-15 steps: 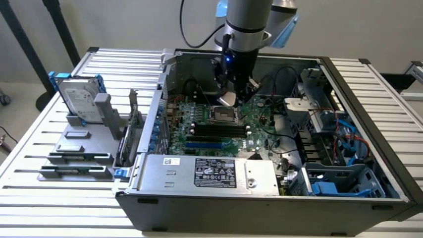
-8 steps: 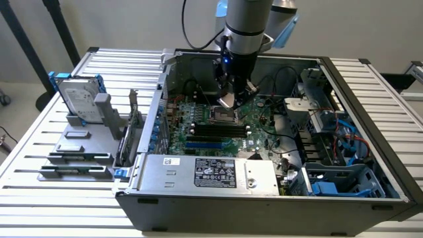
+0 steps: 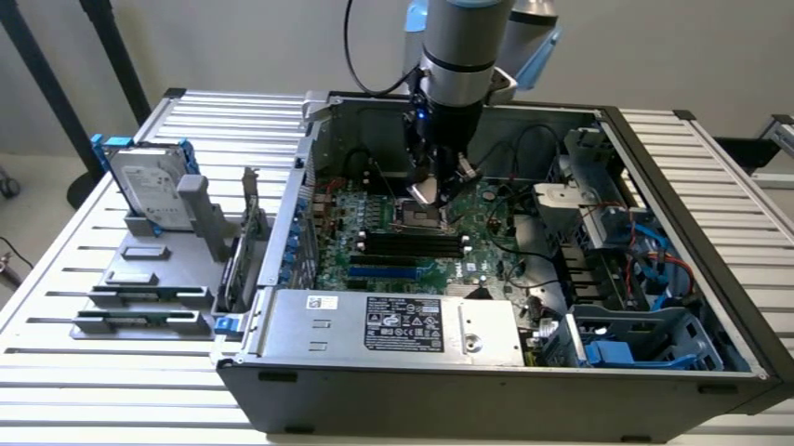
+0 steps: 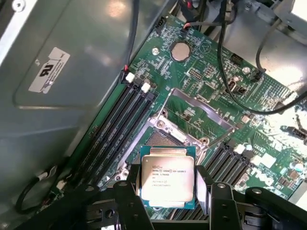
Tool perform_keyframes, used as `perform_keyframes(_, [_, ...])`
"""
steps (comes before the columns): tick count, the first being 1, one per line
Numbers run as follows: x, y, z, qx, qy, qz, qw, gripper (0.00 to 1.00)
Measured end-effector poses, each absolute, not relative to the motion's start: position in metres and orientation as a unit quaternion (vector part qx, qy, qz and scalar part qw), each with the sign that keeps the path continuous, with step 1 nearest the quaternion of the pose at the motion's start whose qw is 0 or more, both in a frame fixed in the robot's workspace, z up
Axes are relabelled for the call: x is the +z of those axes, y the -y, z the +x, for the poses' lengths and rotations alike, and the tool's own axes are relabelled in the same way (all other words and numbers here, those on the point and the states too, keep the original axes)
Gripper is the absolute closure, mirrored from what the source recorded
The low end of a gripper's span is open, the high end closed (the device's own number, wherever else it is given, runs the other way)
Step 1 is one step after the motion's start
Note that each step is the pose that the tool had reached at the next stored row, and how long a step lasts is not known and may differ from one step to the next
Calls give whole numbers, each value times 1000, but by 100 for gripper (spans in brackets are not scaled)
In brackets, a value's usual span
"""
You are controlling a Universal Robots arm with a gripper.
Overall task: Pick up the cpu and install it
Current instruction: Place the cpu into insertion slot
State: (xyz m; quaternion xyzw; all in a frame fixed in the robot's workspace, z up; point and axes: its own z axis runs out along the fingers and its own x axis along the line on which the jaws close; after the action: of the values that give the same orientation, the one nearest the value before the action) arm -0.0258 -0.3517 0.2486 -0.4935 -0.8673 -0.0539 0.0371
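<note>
End effector (image 4: 171,194) clamped on cpu (image 4: 167,176), fingers (image 4: 130,191) on two opposite edges. Cpu held flat, metal top toward wrist camera, directly over open socket (image 4: 163,139) on motherboard (image 4: 211,91). Cpu not touching socket.

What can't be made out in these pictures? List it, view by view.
- Wrist view: the cpu covers part of the socket, so its contacts are hidden.
- Wrist view: the fingers hide the cpu's side edges; the lower lines of its print are too small to read.
- Exterior view: the cpu's print cannot be read.
</note>
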Motion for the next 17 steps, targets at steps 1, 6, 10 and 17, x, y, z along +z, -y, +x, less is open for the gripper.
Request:
perform_keyframes(1, [248, 352, -26, -54, 863, -500, 38, 45])
perform_keyframes(6, [245, 352, -26, -52, 844, -533, 41, 45])
perform_keyframes(10, [243, 352, -26, -51, 827, -558, 43, 45])
perform_keyframes(17, [240, 352, -26, -48, 798, -598, 48, 45])
